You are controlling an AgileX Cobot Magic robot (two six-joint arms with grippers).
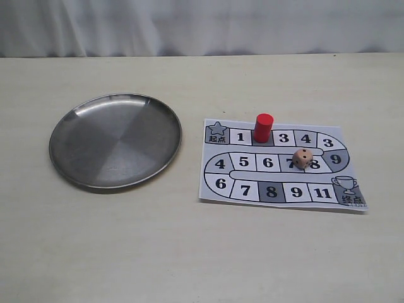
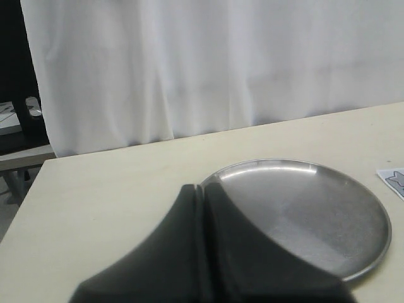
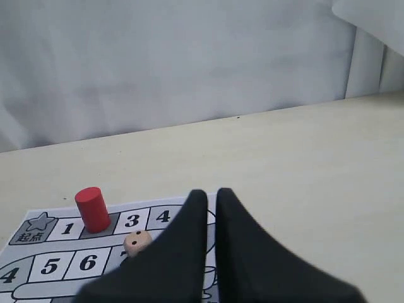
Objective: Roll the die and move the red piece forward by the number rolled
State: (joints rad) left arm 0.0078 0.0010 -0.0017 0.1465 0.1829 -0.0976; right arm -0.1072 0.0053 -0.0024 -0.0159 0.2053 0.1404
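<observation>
The red piece [image 1: 263, 128] stands upright on the grey square between 1 and 3 in the top row of the paper game board [image 1: 344, 148]. In the middle row, the die [image 1: 302, 159] rests across squares 7 and 8. Neither gripper shows in the exterior view. In the right wrist view my right gripper [image 3: 211, 192] is short of the board [image 3: 57, 265], its fingers nearly together and holding nothing, with the die [image 3: 137, 241] and the red piece [image 3: 92, 209] off to one side. My left gripper [image 2: 202, 187] is shut and empty away from the steel plate [image 2: 315, 208].
An empty round steel plate [image 1: 113, 142] lies on the pale table left of the board. A white curtain hangs behind the table's far edge. One corner of the board [image 2: 392, 181] shows in the left wrist view.
</observation>
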